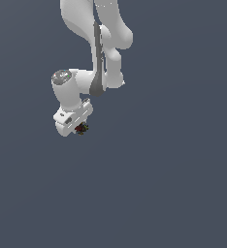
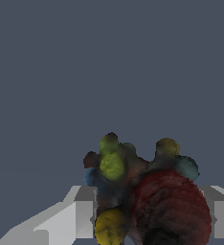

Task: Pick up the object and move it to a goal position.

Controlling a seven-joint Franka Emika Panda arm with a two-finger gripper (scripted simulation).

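The white gripper (image 1: 79, 127) hangs under the arm (image 1: 98, 43). Its jaws press in on both sides of the object (image 1: 81, 128), a tiny dark lumpy clump. To do this well, keep squeezing and move slowly, so the object does not slip out.

The arm (image 1: 98, 53) is seen entering from the top edge of the exterior view and bending down toward that view's left, where the gripper (image 1: 79, 127) is found at its lower end. The object (image 1: 81, 128) is tucked directly under the gripper, touching it, just toward the exterior view's right of the gripper body. In the wrist view the object (image 2: 142, 196) is placed between the two fingers (image 2: 83, 215), one on each side of it.
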